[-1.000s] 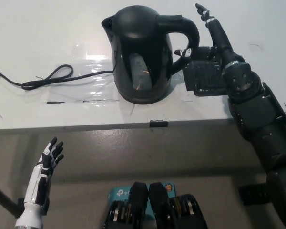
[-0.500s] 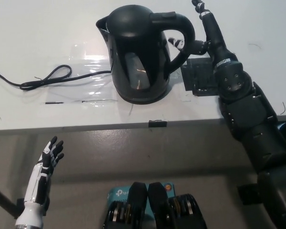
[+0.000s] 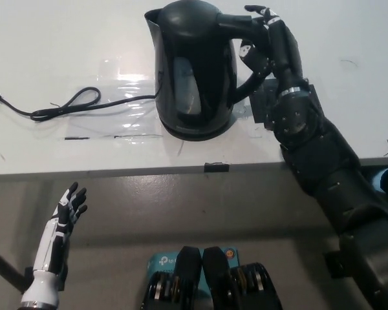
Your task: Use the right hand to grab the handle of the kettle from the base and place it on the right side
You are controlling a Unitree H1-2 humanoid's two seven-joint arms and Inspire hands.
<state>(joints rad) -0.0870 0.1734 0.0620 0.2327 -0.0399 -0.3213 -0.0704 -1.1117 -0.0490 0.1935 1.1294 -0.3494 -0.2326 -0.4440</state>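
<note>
One black right hand (image 3: 268, 45) has now closed around the kettle (image 3: 195, 71) handle (image 3: 246, 29); left hand (image 3: 61, 223) stays open

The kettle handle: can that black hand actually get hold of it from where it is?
Probably yes. The right hand is already at the handle of the kettle, fingers curling around it, and nothing stands between them. Whether the grip is fully closed is hard to tell. The left hand rests low, open.
</note>
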